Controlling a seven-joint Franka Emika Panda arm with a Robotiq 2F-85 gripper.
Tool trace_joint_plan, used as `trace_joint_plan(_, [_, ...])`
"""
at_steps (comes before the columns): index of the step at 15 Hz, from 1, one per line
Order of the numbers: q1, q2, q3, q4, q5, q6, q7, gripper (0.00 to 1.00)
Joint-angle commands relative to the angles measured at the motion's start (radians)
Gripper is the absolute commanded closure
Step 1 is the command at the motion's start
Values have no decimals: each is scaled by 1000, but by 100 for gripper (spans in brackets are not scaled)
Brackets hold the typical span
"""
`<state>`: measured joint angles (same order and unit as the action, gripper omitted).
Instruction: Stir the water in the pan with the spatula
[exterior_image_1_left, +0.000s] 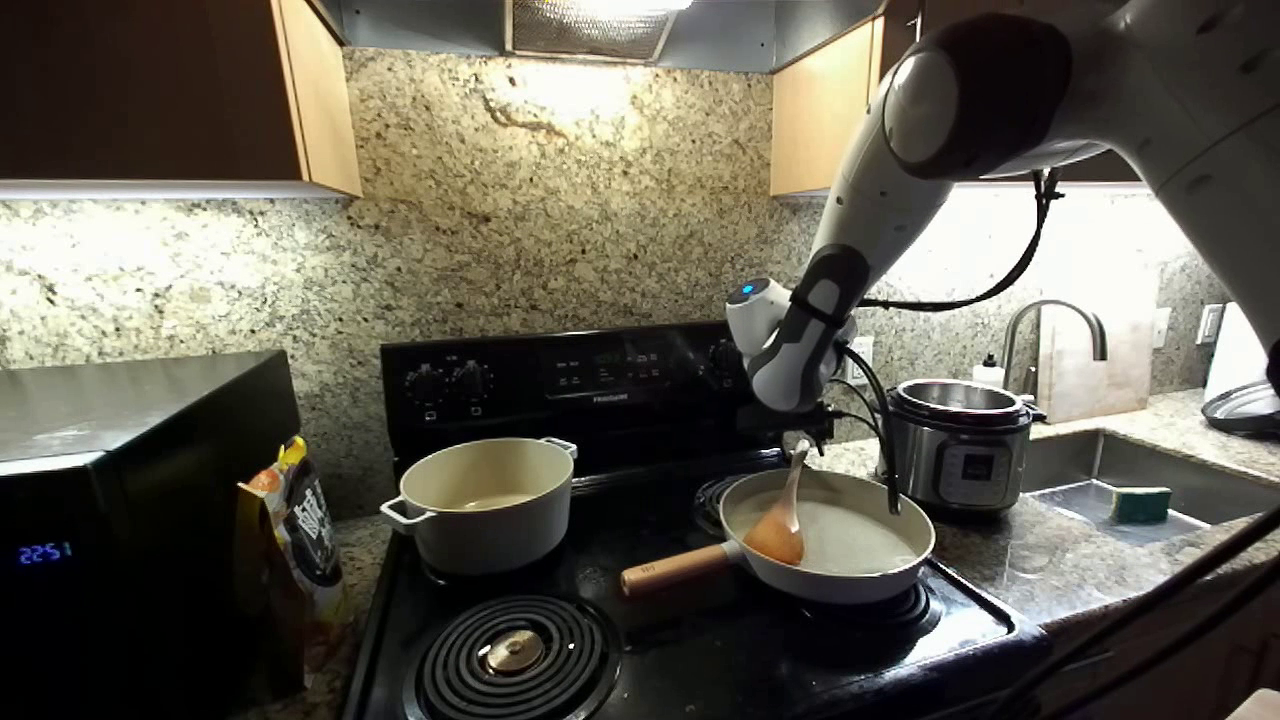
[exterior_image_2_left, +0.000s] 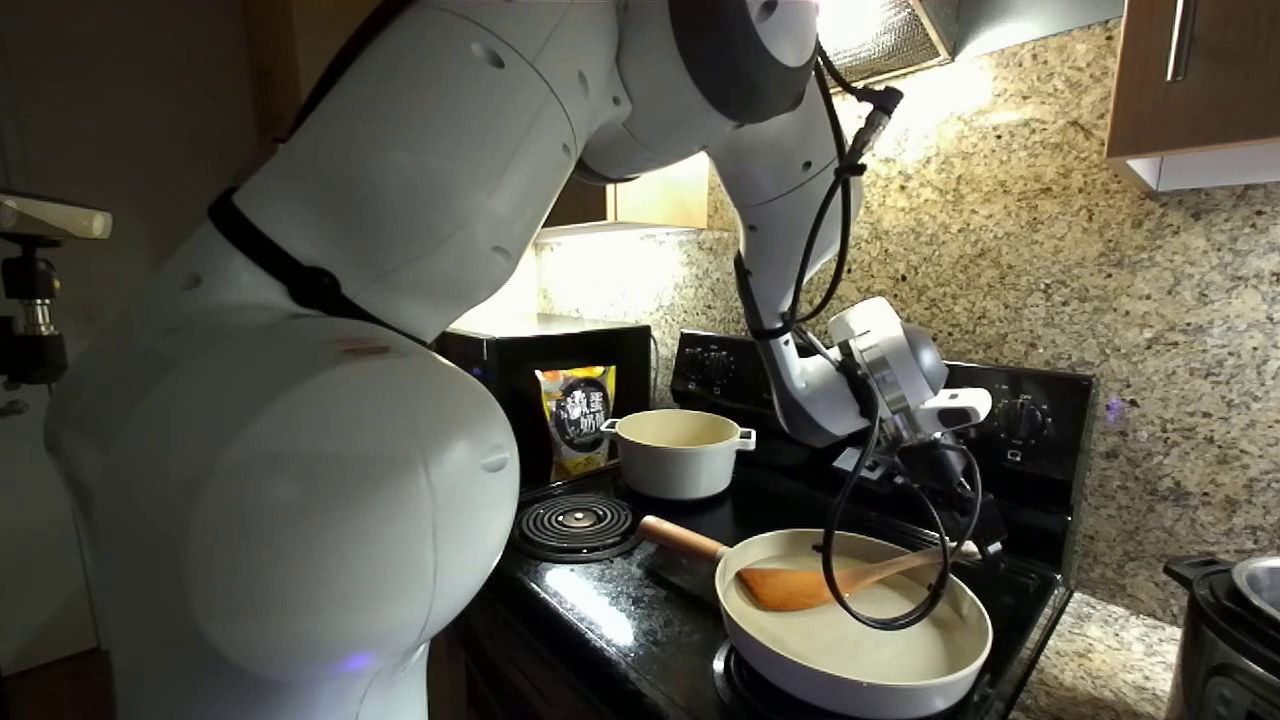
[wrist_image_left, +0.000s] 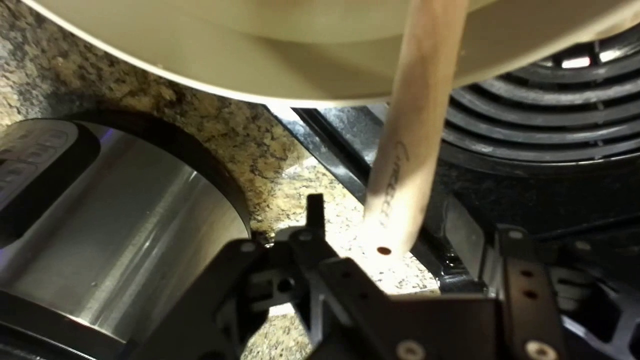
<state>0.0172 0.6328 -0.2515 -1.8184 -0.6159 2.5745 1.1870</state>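
The cream-white pan (exterior_image_1_left: 850, 588) rests on a stove burner, its light-brown handle pointing outward. Pale water (exterior_image_1_left: 865, 535) is barely discernible on its floor. Leaning across the rim, the wooden spatula (exterior_image_2_left: 785, 588) has its orange-brown blade down in the pan. In the wrist view, the pale end of the spatula's handle (wrist_image_left: 415, 125) reaches past the rim into the space between my fingers. My gripper (wrist_image_left: 390, 224) stands open around that end, with a gap visible on each side. In an exterior view the gripper (exterior_image_2_left: 985, 535) is at the pan's far side, partly hidden by cables.
A deeper cream pot (exterior_image_1_left: 495, 540) with short side handles stands on the stove, and a bare coil burner (exterior_image_1_left: 515, 650) lies in front. The steel cooker (wrist_image_left: 140, 220) sits close beside the gripper. A black cable loop (exterior_image_2_left: 885, 622) hangs over the pan.
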Motion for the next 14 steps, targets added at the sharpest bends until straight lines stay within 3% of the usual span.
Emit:
trace_joint_plan(1, [12, 5, -17, 6, 44, -3, -45, 5])
trace_joint_plan(2, [11, 4, -17, 5, 44, -2, -50, 0])
trace_joint_plan(14, [26, -44, -52, -36, 9, -6, -125, 0])
